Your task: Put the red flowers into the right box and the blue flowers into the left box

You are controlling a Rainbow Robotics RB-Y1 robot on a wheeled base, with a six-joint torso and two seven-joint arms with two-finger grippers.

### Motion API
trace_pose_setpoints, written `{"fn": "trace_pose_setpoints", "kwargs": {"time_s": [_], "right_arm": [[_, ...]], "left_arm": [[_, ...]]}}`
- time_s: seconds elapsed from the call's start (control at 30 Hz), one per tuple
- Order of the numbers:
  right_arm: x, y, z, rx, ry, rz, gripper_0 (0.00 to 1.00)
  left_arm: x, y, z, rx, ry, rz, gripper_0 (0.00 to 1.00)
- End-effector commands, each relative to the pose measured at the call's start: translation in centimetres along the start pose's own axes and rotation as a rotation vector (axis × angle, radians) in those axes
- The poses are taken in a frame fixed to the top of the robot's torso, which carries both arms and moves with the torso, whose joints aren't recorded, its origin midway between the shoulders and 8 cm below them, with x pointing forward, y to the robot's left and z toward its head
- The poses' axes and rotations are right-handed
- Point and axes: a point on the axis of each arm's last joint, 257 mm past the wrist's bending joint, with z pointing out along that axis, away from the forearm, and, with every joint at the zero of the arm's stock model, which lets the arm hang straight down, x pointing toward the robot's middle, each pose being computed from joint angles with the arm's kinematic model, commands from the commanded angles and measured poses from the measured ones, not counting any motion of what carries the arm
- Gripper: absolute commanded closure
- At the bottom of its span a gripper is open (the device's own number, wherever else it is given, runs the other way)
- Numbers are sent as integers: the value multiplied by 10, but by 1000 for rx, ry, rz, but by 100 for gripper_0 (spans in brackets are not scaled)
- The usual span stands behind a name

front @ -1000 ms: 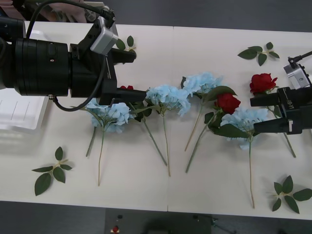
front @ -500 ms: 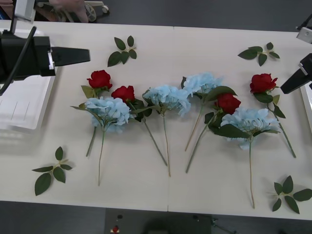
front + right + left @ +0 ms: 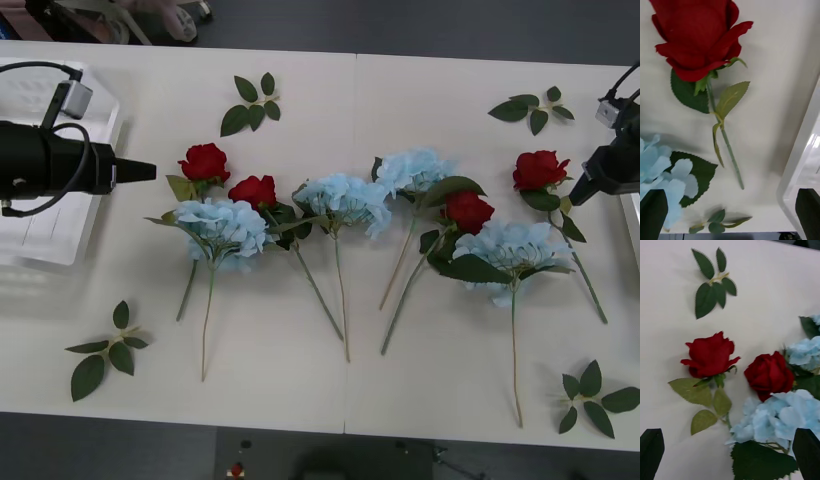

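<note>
White on white, could trace only a thin rim of the right box (image 3: 630, 215) at the table's far right edge, cut off by the frame; met it again in the right wrist view as a glossy corner (image 3: 797, 150) just beside a rose stem. Lost part of the left box (image 3: 50, 230) under the left arm, gridded base half covered, far side cropped. Found the left gripper (image 3: 140, 172) hovering at that box's inner edge, pointed at the nearest rose, fingers (image 3: 651, 450) spread wide and holding nothing. Found the right gripper (image 3: 585, 190) near the right box, just beside the rightmost rose, fingers (image 3: 653, 213) likewise wide apart and empty. Counted four red flowers (image 3: 204, 161) and four blue flowers (image 3: 222, 228) lying across the middle of the table (image 3: 300, 350), none in either box, stems trailing toward the robot, several heads and leaves overlapping. Could not separate some stems beneath the blue clusters. Noted loose leaf sprigs (image 3: 252, 103) toward all four corners. Saw dark floor beyond the table.
</note>
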Motion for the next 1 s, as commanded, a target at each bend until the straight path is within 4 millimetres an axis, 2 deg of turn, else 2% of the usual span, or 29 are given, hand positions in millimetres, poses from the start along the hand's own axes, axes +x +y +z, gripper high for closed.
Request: {"fn": "trace_pose_setpoints", "kwargs": {"time_s": [0.03,0.17,0.37,0.5,0.67,0.83,0.97,1.0], "right_arm": [[-30,5,-4,40,-65,-65,0],[-40,15,13,45,-90,-80,0],[-46,23,39,63,-104,-94,0],[-49,27,57,85,-111,-103,0],[-56,23,66,109,-132,-92,0],[-61,16,76,112,-166,-66,0],[-62,16,88,112,-182,-51,0],[-62,16,90,113,-183,-48,0]], "left_arm": [[-21,13,15,-60,-7,62,0],[-17,25,38,-111,20,107,0],[-13,31,73,-169,95,206,0],[-4,22,97,-171,141,236,0],[8,9,123,-158,173,236,0],[21,7,141,-174,219,246,0],[23,13,146,-206,255,274,0],[24,14,146,-211,263,281,3]]}}
